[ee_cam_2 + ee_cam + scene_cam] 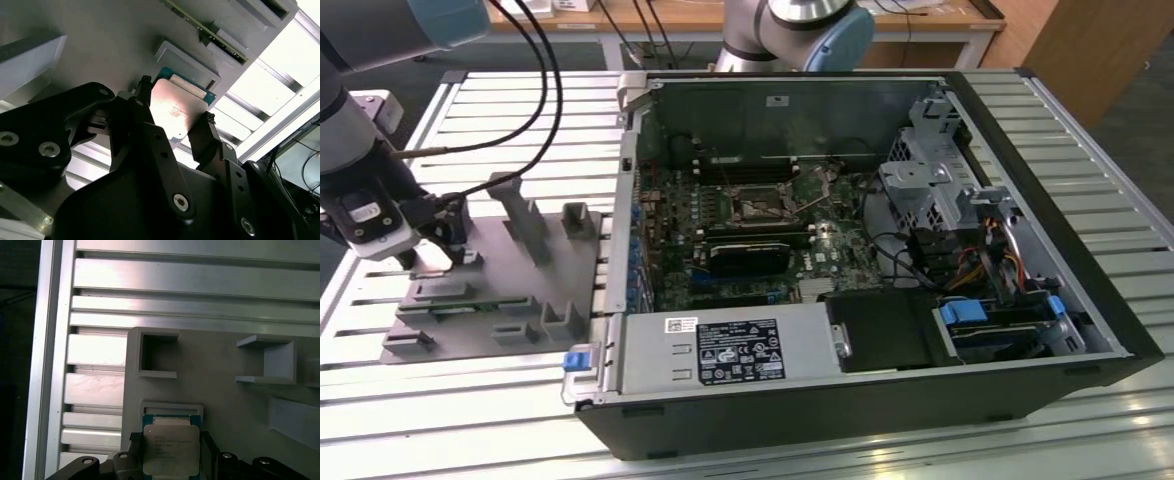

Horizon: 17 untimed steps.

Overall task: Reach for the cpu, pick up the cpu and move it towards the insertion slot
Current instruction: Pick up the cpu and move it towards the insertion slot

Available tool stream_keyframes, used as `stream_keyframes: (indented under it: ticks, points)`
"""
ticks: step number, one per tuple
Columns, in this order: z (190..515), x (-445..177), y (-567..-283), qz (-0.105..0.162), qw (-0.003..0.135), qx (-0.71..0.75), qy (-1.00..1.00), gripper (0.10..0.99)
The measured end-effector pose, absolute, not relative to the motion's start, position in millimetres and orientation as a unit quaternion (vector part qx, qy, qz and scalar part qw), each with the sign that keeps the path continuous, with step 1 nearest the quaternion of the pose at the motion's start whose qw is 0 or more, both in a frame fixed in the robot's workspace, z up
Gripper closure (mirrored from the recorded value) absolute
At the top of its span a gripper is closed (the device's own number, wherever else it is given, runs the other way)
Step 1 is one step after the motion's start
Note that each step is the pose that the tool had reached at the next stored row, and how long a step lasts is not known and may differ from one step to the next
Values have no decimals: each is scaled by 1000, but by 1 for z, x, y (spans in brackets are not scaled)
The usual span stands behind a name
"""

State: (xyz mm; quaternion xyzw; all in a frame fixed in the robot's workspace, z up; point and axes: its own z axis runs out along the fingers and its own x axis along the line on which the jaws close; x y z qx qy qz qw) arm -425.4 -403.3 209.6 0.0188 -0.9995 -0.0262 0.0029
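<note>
In the exterior view, a ribbed aluminium desk (pixel 520 110) carries a flat grey plastic fixture plate (pixel 500 272) studded with blocks and posts. An open black computer case (pixel 1107 310) lies just beside the plate, toward the exterior view's right. The insertion slot (pixel 758 205), a square silver-framed socket with a dark centre, sits inside the case, well apart from the plate. The black pincer (pixel 438 255) stands low over the plate, hiding what lies under it.

In the second wrist view, the small flat square silver-grey metal cpu (pixel 175 112) lies on the plate (pixel 100 45). The pincer (pixel 177 100) is closed on its opposite edges.

In the first wrist view, the cpu (pixel 167 450) rests against a grey block on the plate (pixel 215 370). The pincer (pixel 171 440) is cut off at the picture's edge.
</note>
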Motion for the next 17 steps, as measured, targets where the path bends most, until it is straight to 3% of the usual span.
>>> stream_keyframes:
  ticks: [17]
  points:
    - [217,-425,-403,-27,3,19,-999,545]
